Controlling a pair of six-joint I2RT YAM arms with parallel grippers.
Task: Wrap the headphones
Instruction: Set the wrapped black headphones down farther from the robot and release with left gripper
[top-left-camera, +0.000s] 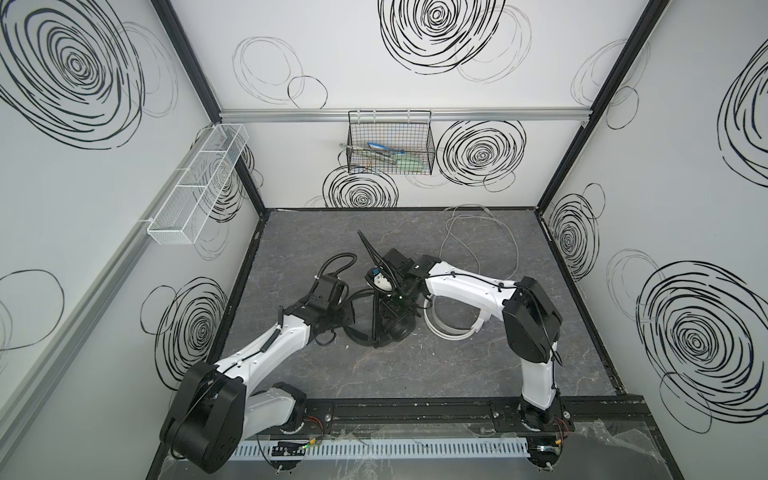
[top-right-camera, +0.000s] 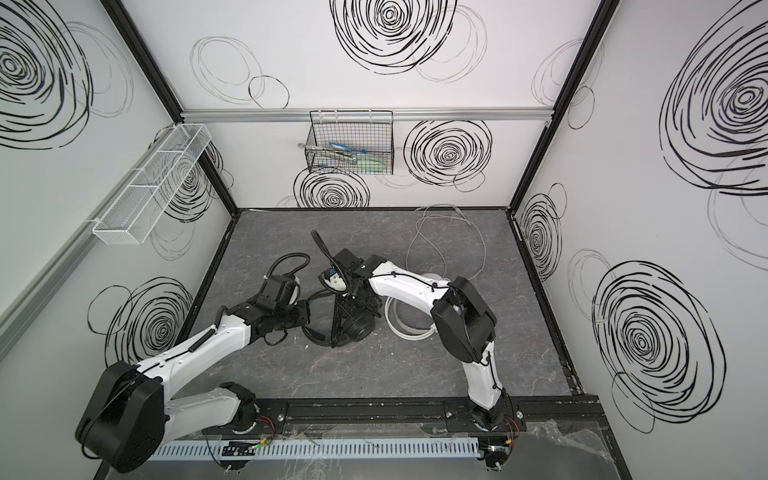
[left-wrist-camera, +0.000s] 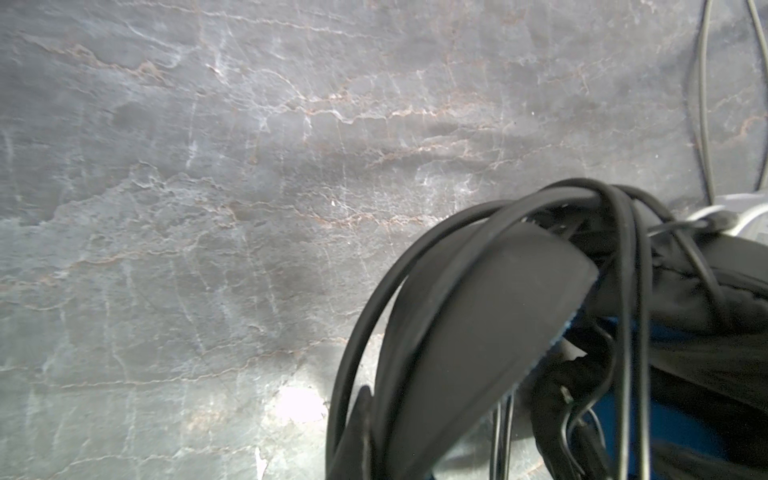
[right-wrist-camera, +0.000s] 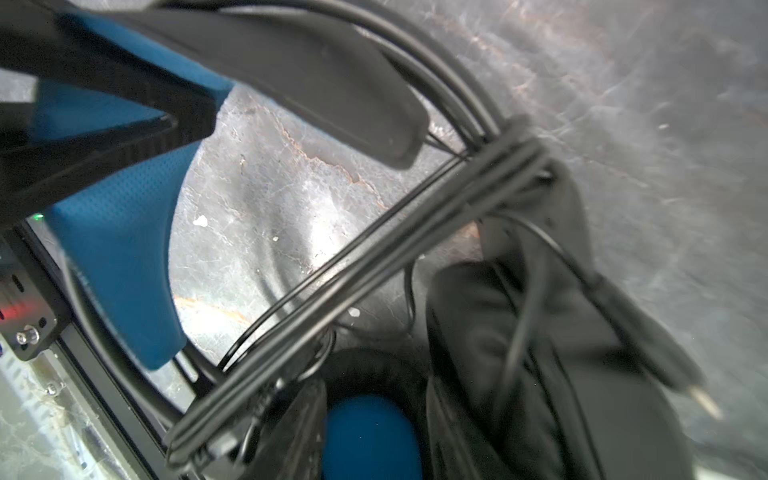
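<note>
The left pincer (top-left-camera: 351, 313) is clenched on the headband of the black headphones (top-left-camera: 397, 328), which stand on the worktop (top-left-camera: 415, 374) right beneath the right pincer (top-left-camera: 401, 293). That one is opening, not gripping. The white headphones (top-left-camera: 453, 330) lie just beside it.

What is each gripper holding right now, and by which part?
Left gripper is shut on the black headset, at its blue-padded headband. Right gripper sits at the wrapped black cable; it is opening, not gripping.

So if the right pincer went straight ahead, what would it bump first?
Probably the wound black cable across the black headphones, right ahead of the right pincer; depth is unclear.
</note>
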